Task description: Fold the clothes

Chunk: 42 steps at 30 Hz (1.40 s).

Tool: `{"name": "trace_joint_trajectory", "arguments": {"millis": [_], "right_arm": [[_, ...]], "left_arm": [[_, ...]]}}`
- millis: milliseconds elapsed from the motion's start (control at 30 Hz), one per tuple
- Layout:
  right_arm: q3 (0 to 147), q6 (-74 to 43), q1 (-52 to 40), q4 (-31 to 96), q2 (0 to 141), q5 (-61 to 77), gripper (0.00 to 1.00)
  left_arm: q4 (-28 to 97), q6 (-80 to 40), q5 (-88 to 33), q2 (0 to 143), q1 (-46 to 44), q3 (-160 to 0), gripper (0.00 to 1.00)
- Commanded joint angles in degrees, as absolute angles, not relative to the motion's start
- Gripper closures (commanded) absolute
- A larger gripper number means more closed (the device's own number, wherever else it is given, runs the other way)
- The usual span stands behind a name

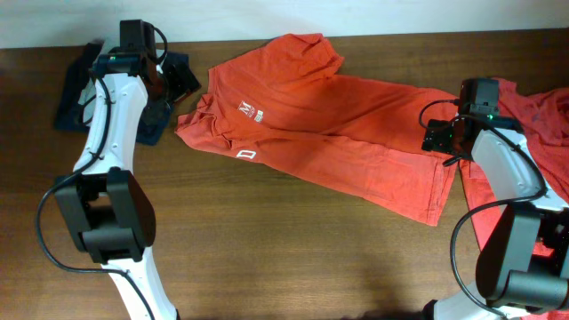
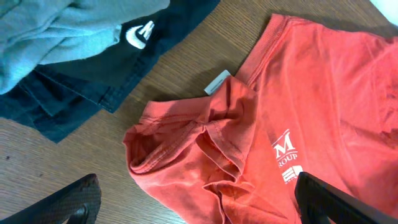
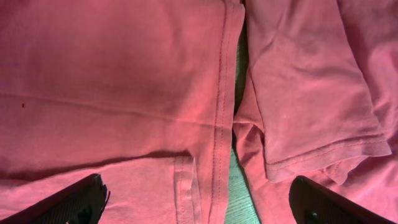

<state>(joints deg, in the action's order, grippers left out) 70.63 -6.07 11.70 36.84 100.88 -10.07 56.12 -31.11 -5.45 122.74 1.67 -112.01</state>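
The left hand [image 2: 199, 208] is wide open, its dark fingers [image 2: 68, 202] far apart with nothing between them. It hangs over the crumpled collar end of an orange-red T-shirt [image 1: 329, 133]. In the left wrist view, a white label [image 2: 217, 82] pokes out of the neckline at 12 o'clock from that hand. The white chest logo [image 2: 286, 155] sits at 2 o'clock. At 10 o'clock a dark garment [image 2: 93, 81] lies on the wooden surface [image 1: 267, 258], with a grey garment [image 2: 62, 31] bunched on top of it.

The right hand [image 3: 196, 202] is open as well, fingers spread and gripping nothing, above the hem end of the same T-shirt. A stitched hem runs from it toward 12 o'clock. At 2 o'clock is the sleeve of a second orange-red T-shirt [image 1: 533, 116], with a thin strip of surface between the two.

From overhead, the first T-shirt lies spread out diagonally from 11 o'clock to 4 o'clock. The second is rumpled at the 3 o'clock edge.
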Motion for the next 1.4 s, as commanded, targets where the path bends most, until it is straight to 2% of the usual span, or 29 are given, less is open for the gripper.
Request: {"name": "trace_joint_trajectory", "arguments": {"millis": [0, 67, 100, 133, 233, 267, 300, 333, 400, 567, 1233, 1267, 1367], "right_arm": [[71.7, -6.72, 11.7, 36.82, 99.42, -9.43, 0.01], [71.7, -6.72, 11.7, 36.84, 99.42, -9.41, 0.01], [71.7, -6.72, 11.7, 36.84, 99.42, -9.43, 0.01], [71.68, -6.72, 11.7, 36.84, 99.42, -9.43, 0.01], [71.7, -6.72, 11.7, 36.84, 99.46, -9.41, 0.01], [71.68, -6.72, 11.7, 36.84, 99.46, -9.41, 0.01], [71.7, -6.72, 11.7, 36.84, 99.46, -9.43, 0.01], [71.7, -6.72, 11.7, 36.84, 99.46, -9.43, 0.01], [71.7, -6.72, 11.7, 36.84, 99.46, -9.41, 0.01], [71.7, -6.72, 11.7, 36.84, 99.46, -9.43, 0.01], [71.7, -6.72, 11.7, 36.84, 99.46, -9.43, 0.01], [71.7, -6.74, 11.7, 36.84, 99.46, -9.43, 0.01], [71.7, -6.72, 11.7, 36.84, 99.46, -9.43, 0.01]], "left_arm": [[56.01, -31.44, -4.08, 123.0, 1.65, -111.63, 0.05], [56.23, -31.46, -4.34, 123.0, 1.65, -111.63, 0.61], [56.53, -31.46, -5.45, 123.0, 1.65, -111.61, 0.85], [56.86, -31.46, -7.92, 123.0, 1.48, -111.59, 0.92], [56.88, -31.55, -12.78, 123.11, -0.12, -110.26, 0.92], [56.88, -32.34, -12.64, 123.15, -0.91, -109.6, 0.89], [56.73, -33.32, -12.21, 123.46, -1.8, -108.75, 0.72], [56.47, -33.87, -12.23, 123.87, -2.61, -108.12, 0.63], [56.23, -33.87, -12.25, 125.1, -3.88, -107.61, 0.55], [54.37, -33.87, -11.73, 127.87, -5.54, -107.61, 0.48], [50.98, -32.27, 0.34, 131.07, -6.87, -107.7, 0.48], [50.7, -32.27, 0.45, 131.15, -7.01, -107.7, 0.5], [49.32, -32.29, 0.19, 131.13, -7.05, -107.72, 0.67]]}}
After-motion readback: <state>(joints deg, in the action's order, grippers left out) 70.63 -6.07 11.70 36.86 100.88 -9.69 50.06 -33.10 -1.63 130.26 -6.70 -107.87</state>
